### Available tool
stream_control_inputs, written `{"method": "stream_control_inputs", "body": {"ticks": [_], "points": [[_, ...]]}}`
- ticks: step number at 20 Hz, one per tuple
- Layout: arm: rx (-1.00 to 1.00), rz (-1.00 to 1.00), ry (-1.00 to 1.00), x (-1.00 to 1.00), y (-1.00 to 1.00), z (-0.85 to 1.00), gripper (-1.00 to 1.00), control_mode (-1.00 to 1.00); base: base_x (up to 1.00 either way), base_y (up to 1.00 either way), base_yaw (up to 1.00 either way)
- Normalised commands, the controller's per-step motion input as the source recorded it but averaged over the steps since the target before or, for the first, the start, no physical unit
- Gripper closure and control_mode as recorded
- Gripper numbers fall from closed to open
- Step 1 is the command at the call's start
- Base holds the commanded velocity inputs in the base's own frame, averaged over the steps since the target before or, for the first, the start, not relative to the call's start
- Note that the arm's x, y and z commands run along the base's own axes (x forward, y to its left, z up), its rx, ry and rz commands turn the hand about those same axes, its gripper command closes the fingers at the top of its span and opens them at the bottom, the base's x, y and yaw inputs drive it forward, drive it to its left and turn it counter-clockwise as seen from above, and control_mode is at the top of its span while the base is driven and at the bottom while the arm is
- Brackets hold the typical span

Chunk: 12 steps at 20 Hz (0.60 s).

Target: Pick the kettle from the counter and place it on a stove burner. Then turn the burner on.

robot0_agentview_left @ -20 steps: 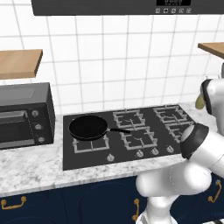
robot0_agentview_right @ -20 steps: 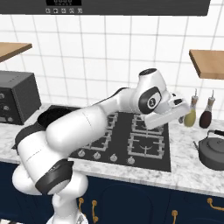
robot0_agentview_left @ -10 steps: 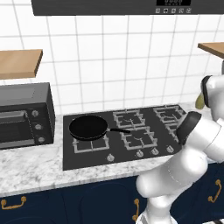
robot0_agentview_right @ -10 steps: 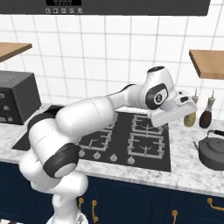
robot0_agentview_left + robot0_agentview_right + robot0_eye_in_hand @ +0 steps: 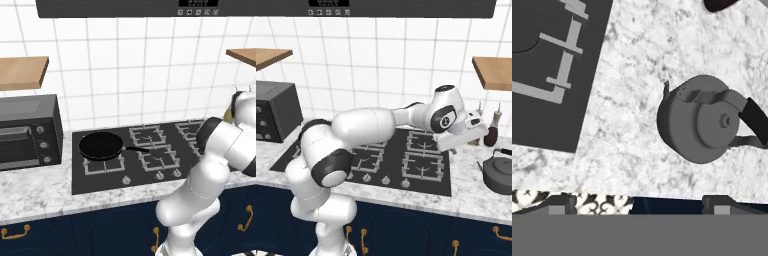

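Kettle (image 5: 501,171) sits upright on the marble worktop (image 5: 637,75), right edge of the right base view, just beside the cooktop (image 5: 421,162). Hand (image 5: 466,136) hovers up-left of it, fingers spread wide, holding nothing. Frying pan (image 5: 101,145) on a left burner.

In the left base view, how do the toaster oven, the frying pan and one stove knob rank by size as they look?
Largest to smallest:
1. Toaster oven, though it is cut off by the picture's edge
2. Frying pan
3. Stove knob
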Motion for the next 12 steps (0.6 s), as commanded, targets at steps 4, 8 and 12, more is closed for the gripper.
{"method": "stream_control_inputs", "body": {"ticks": [4, 8, 12], "points": [[0.05, 0.0, 0.0, 0.15, -0.46, -0.05, -1.0, -1.0, 0.0, 0.0, 0.0], [0.08, 0.01, 0.01, 0.28, -0.46, -0.02, -1.0, -1.0, 0.0, 0.0, 0.0], [0.08, 0.02, 0.04, 0.23, -0.27, 0.0, -1.0, -1.0, 0.0, 0.0, 0.0]]}}
